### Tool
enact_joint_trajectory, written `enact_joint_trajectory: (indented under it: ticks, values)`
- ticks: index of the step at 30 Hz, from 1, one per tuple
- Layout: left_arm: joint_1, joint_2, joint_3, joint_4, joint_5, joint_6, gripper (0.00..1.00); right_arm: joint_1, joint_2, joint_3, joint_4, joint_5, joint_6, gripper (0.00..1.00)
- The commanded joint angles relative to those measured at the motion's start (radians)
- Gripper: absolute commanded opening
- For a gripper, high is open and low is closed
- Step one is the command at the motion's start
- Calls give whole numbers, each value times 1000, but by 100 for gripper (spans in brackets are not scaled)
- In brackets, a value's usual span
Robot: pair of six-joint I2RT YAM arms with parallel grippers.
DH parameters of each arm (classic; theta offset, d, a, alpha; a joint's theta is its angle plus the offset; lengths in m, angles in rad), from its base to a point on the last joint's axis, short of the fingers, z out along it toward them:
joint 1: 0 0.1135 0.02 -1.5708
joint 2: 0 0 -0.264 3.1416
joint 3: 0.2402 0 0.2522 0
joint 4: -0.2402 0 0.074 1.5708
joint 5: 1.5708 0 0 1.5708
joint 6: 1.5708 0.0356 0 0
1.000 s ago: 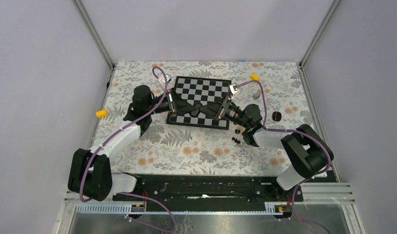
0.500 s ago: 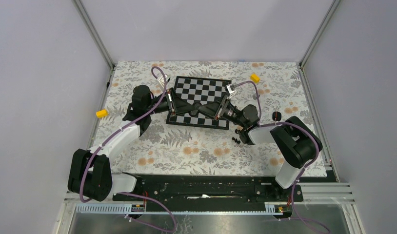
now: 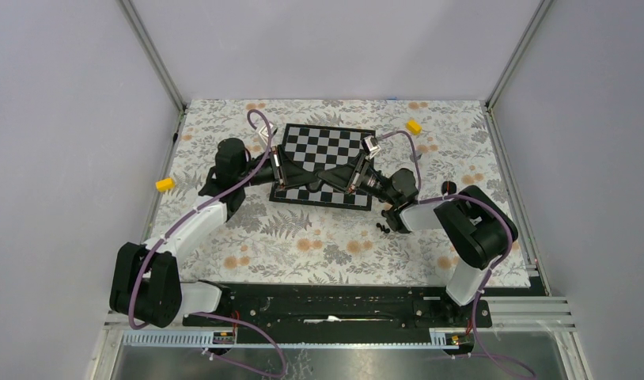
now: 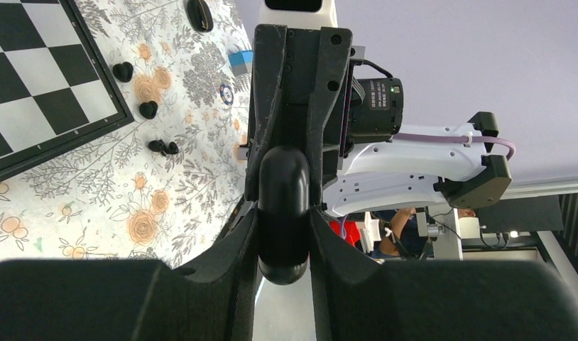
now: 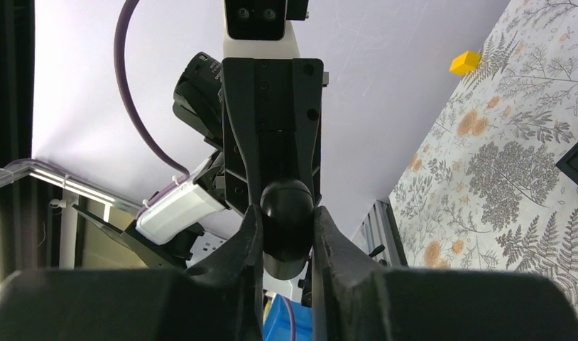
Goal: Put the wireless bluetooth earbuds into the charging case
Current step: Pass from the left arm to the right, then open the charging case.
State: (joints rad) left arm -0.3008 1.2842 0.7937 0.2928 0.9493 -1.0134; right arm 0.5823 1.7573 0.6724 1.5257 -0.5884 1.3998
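Note:
A black rounded thing, seemingly the charging case point(image 4: 282, 206), is pinched from opposite sides by both grippers above the chessboard point(image 3: 327, 146); it also shows in the right wrist view point(image 5: 287, 213). My left gripper point(image 3: 309, 177) point(image 4: 282, 213) and right gripper point(image 3: 327, 176) point(image 5: 287, 213) are both shut on it, tips facing each other. It looks closed; no bluish inside shows. A few black earbuds point(image 3: 382, 227) lie loose on the floral cloth just off the board's right front corner, and also show in the left wrist view point(image 4: 149, 109).
A second black oval thing point(image 3: 448, 186) lies on the cloth at the right, half behind my right arm. Yellow blocks sit at the back right point(image 3: 414, 126) and left edge point(image 3: 165, 184). A small bluish cube point(image 4: 240, 60) and silvery ring point(image 4: 226, 92) lie beyond the earbuds.
My right arm's elbow has swung left and its gripper has shifted slightly left. The black oval thing at the right is now partly covered by it. The left arm has hardly moved.

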Motion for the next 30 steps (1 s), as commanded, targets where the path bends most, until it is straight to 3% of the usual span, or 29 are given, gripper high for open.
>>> enact_joint_trajectory:
  ticks: [1, 2, 4, 9, 15, 27, 30]
  values:
    - [-1, -30, 65, -18, 7, 36, 1, 4, 17, 39, 121, -20, -2, 5]
    - [-1, -25, 79, -48, 4, 47, 8, 3, 21, 37, 134, -22, 4, 0]
    - [0, -14, 112, -136, 1, 89, 18, 4, 28, 35, 141, -28, 14, 0]
    - [12, -8, 105, -89, 37, 51, 28, 3, 18, 33, 146, -57, 10, 0]
    - [56, -12, 55, 37, 71, -40, 30, 2, 3, 52, 149, -96, 1, 0]
    - [112, -29, 21, 116, 103, -108, 31, -1, 3, 59, 152, -113, -5, 0]
    - [117, -28, 12, 137, 105, -125, 36, 1, 1, 60, 151, -118, -6, 0]
